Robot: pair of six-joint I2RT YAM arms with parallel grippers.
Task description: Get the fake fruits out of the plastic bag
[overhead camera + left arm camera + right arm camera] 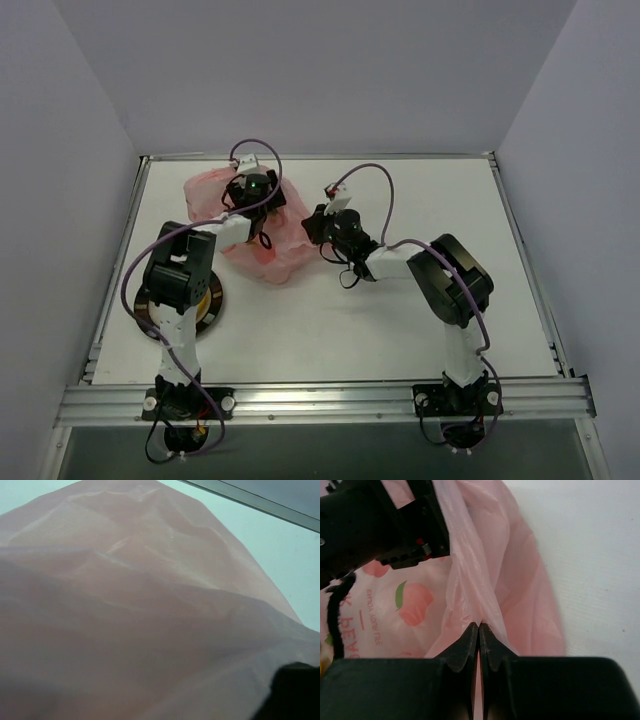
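The pink plastic bag lies crumpled at the back left of the table. My left gripper is down in the top of the bag. In the left wrist view pink film fills the frame and hides the jaws. My right gripper is shut on a fold of the bag's right edge, and it shows in the top view. Peach prints show on the film. No fake fruit shows clearly; a sliver of yellow sits at the frame's left edge.
A dark round plate lies at the front left, mostly under my left arm, with a yellowish patch on it. My left arm's black body crosses the right wrist view. A metal rail runs along the near edge.
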